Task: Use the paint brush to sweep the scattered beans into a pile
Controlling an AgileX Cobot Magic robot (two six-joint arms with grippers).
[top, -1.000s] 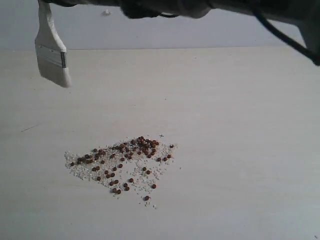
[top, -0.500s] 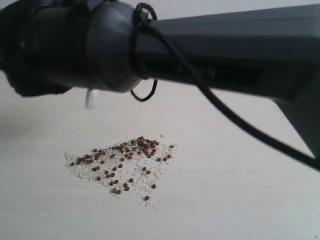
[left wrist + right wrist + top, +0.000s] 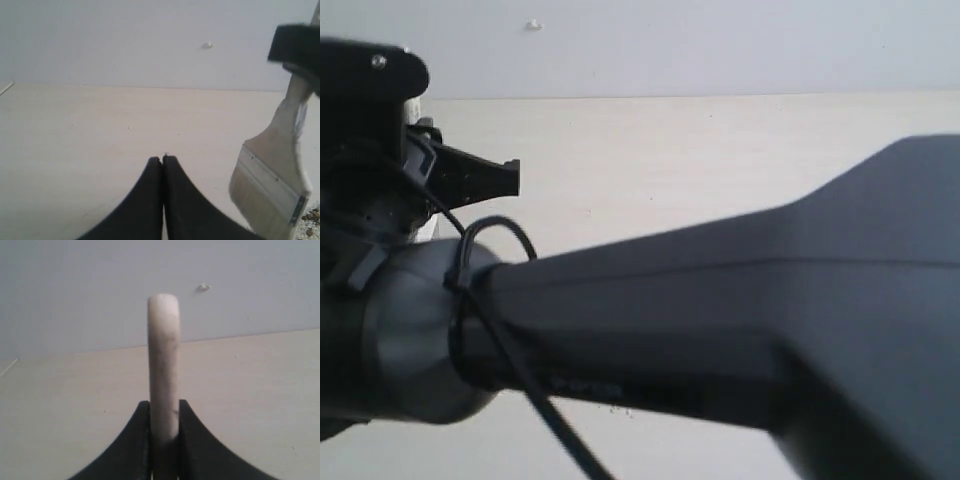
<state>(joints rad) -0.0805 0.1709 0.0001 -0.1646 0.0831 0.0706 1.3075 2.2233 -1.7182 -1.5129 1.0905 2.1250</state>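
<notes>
Two fingers of the right gripper [image 3: 164,409] are clamped on the brush [image 3: 272,175] handle [image 3: 163,350], whose end sticks up past them. Left gripper [image 3: 163,161]: fingers pressed together, holding nothing, over bare counter [image 3: 670,150].

Change vs 1 s ago: the brush hung high toward the far-left corner and the beans [image 3: 312,218] lay in plain sight nearer the front edge. Now the right arm [image 3: 720,330] has swung across the ext. cam and hides them there. The left wrist cam shows the bristles [image 3: 255,205] low, just beside a few beans; can't tell if touching. Prob. the sweep stroke is about to start. Gathering not yet confirmed.
</notes>
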